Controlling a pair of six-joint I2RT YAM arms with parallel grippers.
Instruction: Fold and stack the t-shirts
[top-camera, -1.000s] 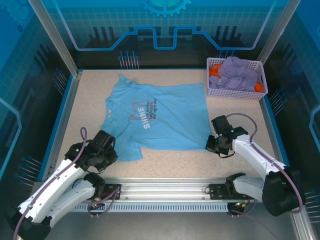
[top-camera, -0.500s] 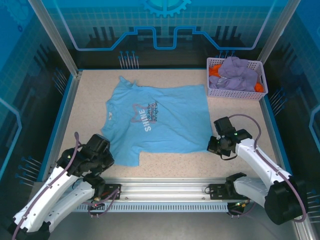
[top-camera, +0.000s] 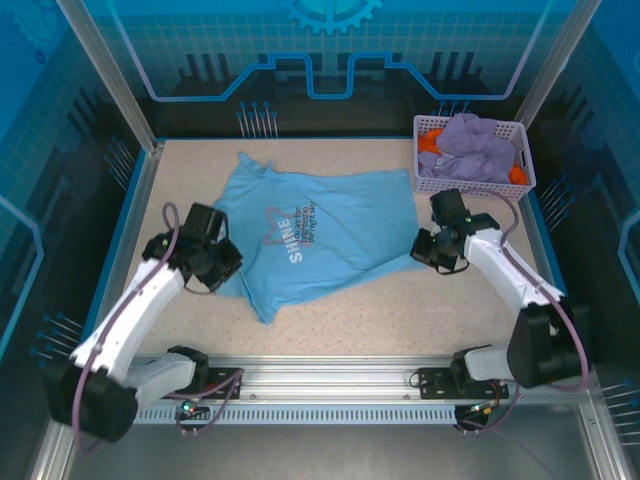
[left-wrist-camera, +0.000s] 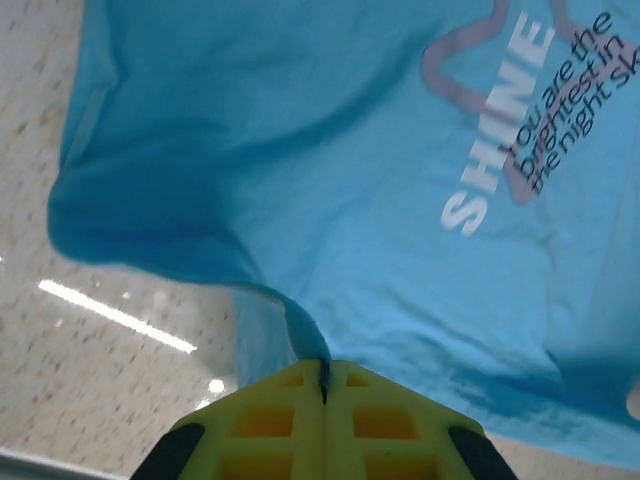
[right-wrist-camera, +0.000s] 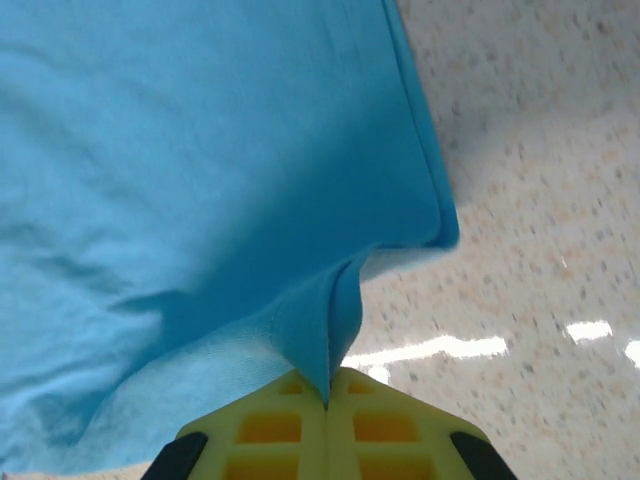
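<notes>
1. Your left claw (left-wrist-camera: 323, 375) was clamped shut on the blue t-shirt's (top-camera: 330, 235) sleeve-side edge.
2. Your right claw (right-wrist-camera: 327, 385) pinched its hem shut, the gripped fold hidden inside.
3. It lay mid-desk (top-camera: 400, 310), its lettering (left-wrist-camera: 530, 110) partly cropped.

I've swung both arms toward 12 o'clock. The left gripper (top-camera: 230, 268) and right gripper (top-camera: 424, 250) have dragged the near hem of the t-shirt (top-camera: 330, 235) with them. The hem has left the table's (top-camera: 400, 315) 6 o'clock edge, and the cloth has bunched narrower, its near edge slanting.
</notes>
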